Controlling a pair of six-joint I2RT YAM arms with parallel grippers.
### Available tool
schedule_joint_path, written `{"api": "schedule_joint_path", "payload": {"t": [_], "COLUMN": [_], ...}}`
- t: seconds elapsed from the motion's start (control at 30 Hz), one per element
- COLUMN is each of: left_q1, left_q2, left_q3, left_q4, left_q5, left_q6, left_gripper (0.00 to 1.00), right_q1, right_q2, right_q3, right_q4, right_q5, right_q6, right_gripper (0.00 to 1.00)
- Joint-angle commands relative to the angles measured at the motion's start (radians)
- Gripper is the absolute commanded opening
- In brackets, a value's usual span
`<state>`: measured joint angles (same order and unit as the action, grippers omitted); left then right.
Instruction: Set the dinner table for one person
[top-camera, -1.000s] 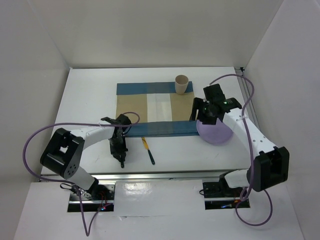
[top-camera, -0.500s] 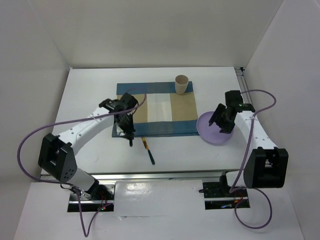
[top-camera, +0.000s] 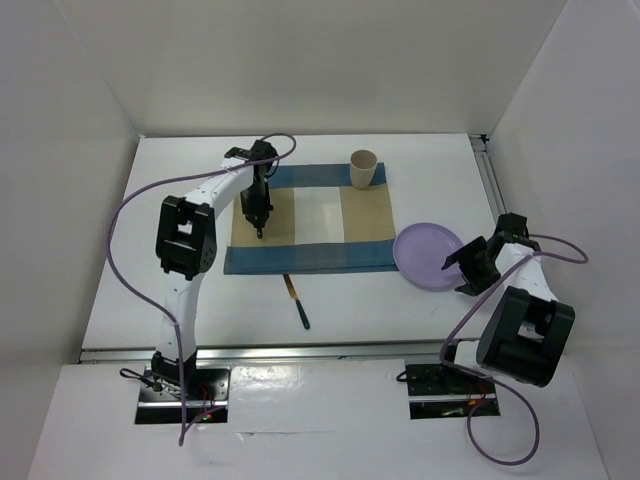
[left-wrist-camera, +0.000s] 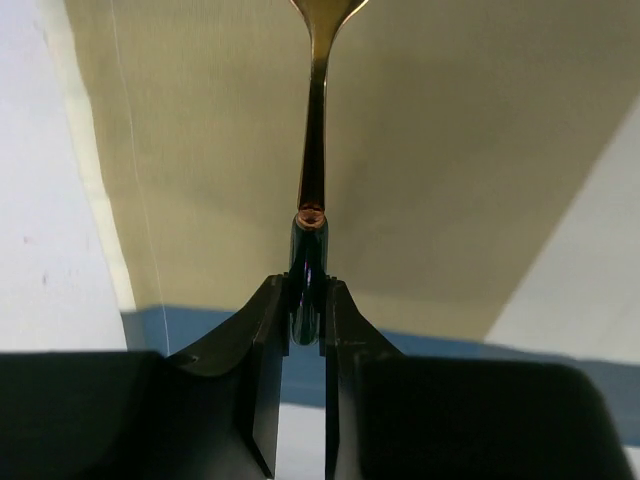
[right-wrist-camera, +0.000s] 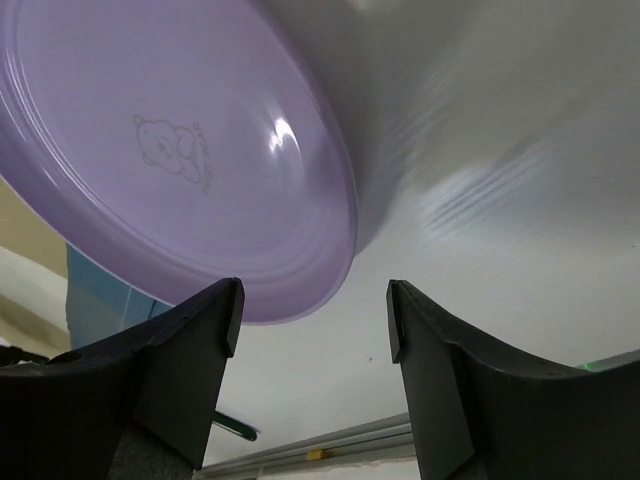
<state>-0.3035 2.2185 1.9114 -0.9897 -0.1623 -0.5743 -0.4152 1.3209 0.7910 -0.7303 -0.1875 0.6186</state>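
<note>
Nearest the arm bases, a dark-handled utensil (top-camera: 297, 303) lies loose on the desk (top-camera: 440, 170), just on the near side of the striped placemat (top-camera: 310, 258); whether it is a knife or a fork is too small to tell. Off the placemat's near right corner, the right pincer (right-wrist-camera: 312, 300) hangs with its fingers spread wide and nothing between them, just clear of the lilac plate (top-camera: 428, 256). The plate sits flat on the desk against the placemat's right edge, not yet on the cloth. Farther in, over the tan band at the placemat's left, the left pincer (left-wrist-camera: 308, 290) is closed tight on the dark green handle of a gold spoon (left-wrist-camera: 312, 150), which points away from the wrist. Whether the bowl touches the cloth cannot be told. A tan cup (top-camera: 363, 168) stands upright at the placemat's far right corner. The step in hand looks like laying the spoon. Next it would need lowering flat onto that tan band and the fingers parting without dragging it; the plate and the loose utensil seem left to place. The desk itself is a plain white, flat rectangle with metal rails along its near and right edges, spreading well beyond the placemat on every side.
</note>
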Motion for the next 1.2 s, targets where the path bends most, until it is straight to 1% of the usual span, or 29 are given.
{"api": "schedule_joint_path", "payload": {"t": [0.0, 0.07, 0.1, 0.13, 0.17, 0.2, 0.27, 0.3, 0.33, 0.37, 0.47, 0.5, 0.53, 0.6, 0.63, 0.67, 0.73, 0.83, 0.9, 0.93, 0.97, 1.0, 1.03, 1.07, 1.1, 1.13, 1.17], "left_q1": [0.017, 0.017, 0.026, 0.026, 0.026, 0.026, 0.026, 0.026, 0.017, 0.017, 0.007, 0.007, 0.007, 0.007, 0.007, 0.007, 0.007, 0.007, -0.002, -0.002, -0.002, -0.014, -0.026, -0.026, -0.037, -0.048, -0.048], "left_q2": [0.049, 0.093, 0.105, 0.116, 0.116, 0.106, 0.073, 0.055, 0.018, 0.000, -0.080, -0.106, -0.164, -0.224, -0.252, -0.281, -0.358, -0.451, -0.500, -0.531, -0.596, -0.626, -0.649, -0.666, -0.692, -0.704, -0.718], "left_q3": [0.124, 0.136, 0.136, 0.149, 0.149, 0.124, 0.095, 0.084, 0.071, 0.071, 0.080, 0.080, 0.080, 0.080, 0.071, 0.071, 0.045, -0.004, -0.049, -0.084, -0.172, -0.214, -0.247, -0.297, -0.317, -0.337, -0.389], "left_q4": [-0.063, -0.063, -0.063, -0.072, -0.072, -0.072, -0.044, -0.035, -0.035, -0.035, -0.072, -0.072, -0.084, -0.093, -0.093, -0.093, -0.093, -0.083, -0.051, -0.026, 0.008, 0.038, 0.064, 0.065, 0.065, 0.056, 0.056], "left_q5": [-0.022, -0.022, -0.007, -0.006, -0.006, 0.003, 0.003, 0.003, 0.012, 0.021, 0.021, 0.021, 0.030, 0.030, 0.030, 0.030, 0.059, 0.093, 0.093, 0.084, 0.084, 0.084, 0.084, 0.084, 0.084, 0.072, 0.072], "left_q6": [0.054, 0.073, 0.085, 0.085, 0.085, 0.085, 0.094, 0.094, 0.094, 0.094, 0.094, 0.094, 0.094, 0.094, 0.085, 0.085, 0.085, 0.067, 0.038, 0.022, 0.013, -0.001, -0.012, -0.021, -0.047, -0.065, -0.088], "left_gripper": [0.00, 0.00, 0.03, 0.15, 0.33, 0.49, 0.60, 0.71, 0.71, 0.71, 0.71, 0.71, 0.71, 0.71, 0.71, 0.71, 0.72, 0.73, 0.73, 0.73, 0.73, 0.73, 0.73, 0.73, 0.73, 0.73, 0.73], "right_q1": [-0.004, -0.004, -0.004, -0.004, -0.004, -0.004, -0.004, -0.004, -0.004, -0.004, -0.004, -0.004, -0.004, -0.004, -0.004, -0.004, -0.004, 0.041, 0.085, 0.107, 0.134, 0.217, 0.267, 0.321, 0.433, 0.490, 0.545], "right_q2": [-0.012, -0.003, -0.003, -0.003, 0.006, 0.006, 0.029, 0.029, 0.043, 0.055, 0.064, 0.064, 0.064, 0.064, 0.052, 0.043, 0.003, -0.083, -0.139, -0.140, -0.140, -0.121, -0.071, -0.040, -0.011, 0.054, 0.092], "right_q3": [-0.035, -0.065, -0.065, -0.082, -0.093, -0.104, -0.115, -0.125, -0.125, -0.125, -0.134, -0.145, -0.145, -0.145, -0.135, -0.134, -0.086, -0.001, 0.042, 0.083, 0.112, 0.144, 0.175, 0.232, 0.258, 0.286, 0.353], "right_q4": [0.068, 0.104, 0.114, 0.126, 0.162, 0.179, 0.207, 0.232, 0.244, 0.253, 0.279, 0.279, 0.288, 0.289, 0.278, 0.278, 0.240, 0.183, 0.183, 0.193, 0.184, 0.171, 0.149, 0.149, 0.149, 0.149, 0.149], "right_q5": [-0.058, -0.058, -0.067, -0.078, -0.078, -0.087, -0.087, -0.087, -0.087, -0.075, -0.066, -0.050, -0.041, -0.032, -0.020, -0.020, -0.020, 0.020, -0.016, -0.048, -0.068, -0.069, -0.069, -0.069, -0.069, -0.069, -0.060], "right_q6": [0.024, 0.033, 0.033, 0.033, 0.033, 0.033, 0.033, 0.033, 0.033, 0.033, 0.033, 0.033, 0.033, 0.033, 0.033, 0.024, 0.009, 0.000, -0.026, -0.036, -0.036, -0.036, -0.036, -0.027, -0.005, 0.007, 0.021], "right_gripper": [0.71, 0.71, 0.71, 0.71, 0.71, 0.71, 0.69, 0.67, 0.66, 0.59, 0.51, 0.42, 0.37, 0.23, 0.08, 0.01, 0.00, 0.00, 0.00, 0.00, 0.00, 0.00, 0.00, 0.00, 0.00, 0.00, 0.00]}}
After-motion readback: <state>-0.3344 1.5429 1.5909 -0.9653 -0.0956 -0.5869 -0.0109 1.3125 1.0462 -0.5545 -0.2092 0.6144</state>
